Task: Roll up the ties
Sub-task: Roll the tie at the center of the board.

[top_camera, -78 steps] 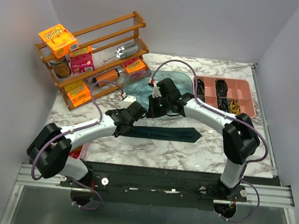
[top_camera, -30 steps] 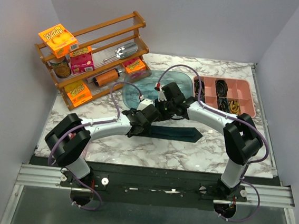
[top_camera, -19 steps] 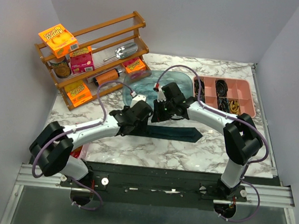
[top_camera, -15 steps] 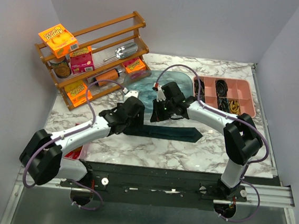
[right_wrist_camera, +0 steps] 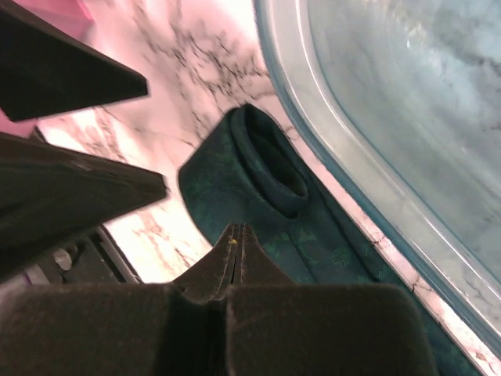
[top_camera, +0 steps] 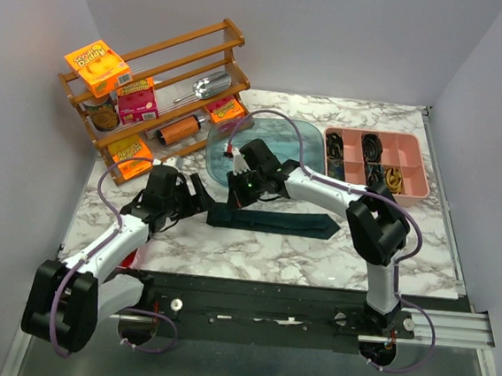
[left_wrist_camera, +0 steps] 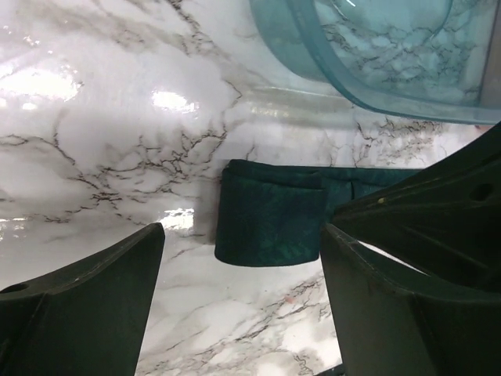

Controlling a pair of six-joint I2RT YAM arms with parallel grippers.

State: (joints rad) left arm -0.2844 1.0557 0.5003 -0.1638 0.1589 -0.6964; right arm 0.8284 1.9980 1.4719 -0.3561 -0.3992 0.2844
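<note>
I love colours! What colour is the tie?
The tie is dark teal, seen best in the left wrist view.

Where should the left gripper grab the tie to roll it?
Probably the folded end of the tie, coming from the left. That doubled-over part stands thicker than the flat rest, and the open left gripper faces it.

I see the tie (top_camera: 276, 220) lying flat across the table's (top_camera: 315, 258) middle, in front of the tub (top_camera: 273, 144), my right gripper (top_camera: 236, 199) on its left end, my left gripper (top_camera: 201, 194) just beside.
</note>
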